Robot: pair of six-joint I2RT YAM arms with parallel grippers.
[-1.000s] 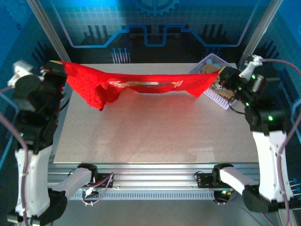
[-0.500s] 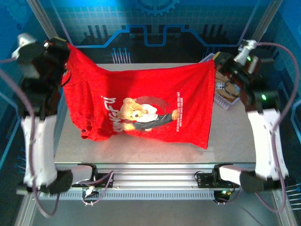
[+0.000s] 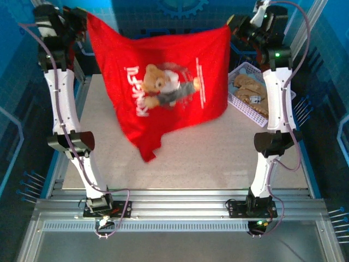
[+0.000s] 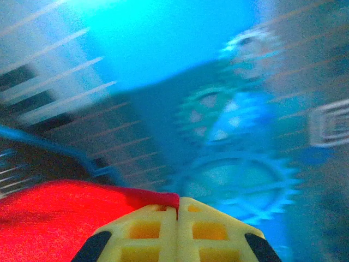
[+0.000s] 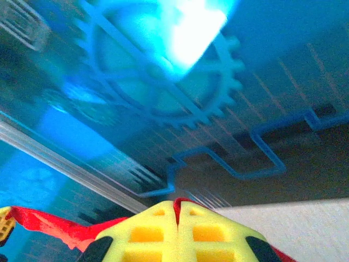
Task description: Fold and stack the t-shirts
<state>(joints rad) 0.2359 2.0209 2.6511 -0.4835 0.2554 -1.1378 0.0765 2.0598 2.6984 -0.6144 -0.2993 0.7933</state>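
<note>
both jaws pinch the red t-shirt [image 3: 163,93] at its top corners. best lower it evenly, hem first, onto the desk [image 3: 218,158].

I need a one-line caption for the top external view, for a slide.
Left hand and right hand hold the red teddy-bear t-shirt spread high over the table, basket at right.

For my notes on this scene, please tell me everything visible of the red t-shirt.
The red t-shirt is soft cloth with a brown teddy bear print and white lettering. It hangs spread out in the air, the left gripper and right gripper shut on its top corners. Its lower edge droops to a blurred point above the table.
</note>
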